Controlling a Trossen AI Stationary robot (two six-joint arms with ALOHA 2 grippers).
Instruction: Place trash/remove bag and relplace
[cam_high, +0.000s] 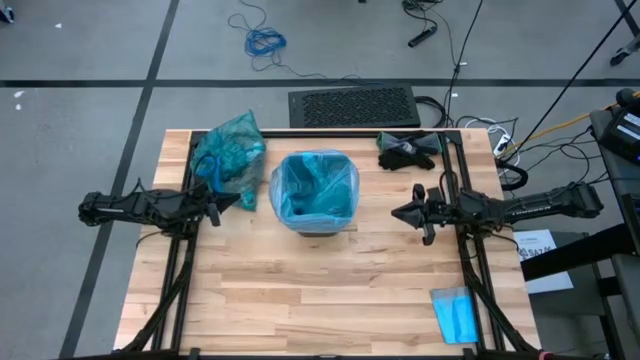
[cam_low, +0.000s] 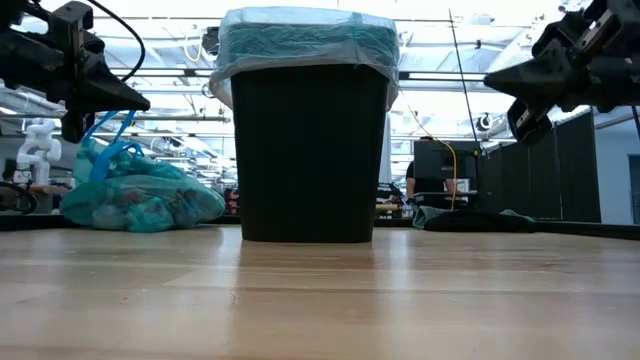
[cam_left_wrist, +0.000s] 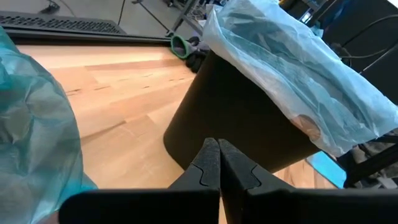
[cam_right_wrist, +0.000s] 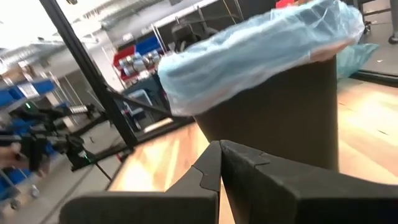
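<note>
Black bin (cam_high: 314, 222) stands upright at table centre, lined with the light sky-blue bag (cam_high: 315, 185); the liner's rim is folded out over the bin's top edge all round, mouth facing straight up, and crumpled blue plastic fills the inside. No trash scraps can be made out inside from above. Dark teal-green bag (cam_high: 228, 152) lies as a bunched, filled bundle near the table's far-left corner, just beside the bin but apart from it; long axis runs roughly from the far edge toward the near-left, and in the low view blue loops stick up from its top (cam_low: 112, 140). Left gripper (cam_high: 226, 201) hovers above the table at the near end of the teal bag, left of the bin, pointing at the bin; fingers (cam_left_wrist: 208, 163) pressed together, holding nothing. Right gripper (cam_high: 398, 212) hovers on the opposite side of the bin, also pointing at it, fingers (cam_right_wrist: 214, 163) closed and empty. Black gloves (cam_high: 406, 150) sit at the far-right edge. Blue folded cloth (cam_high: 455, 315) lies at the near-right corner. Bare wooden table (cam_high: 300, 300) spans the whole near half, with open gaps on both flanks of the bin
</note>
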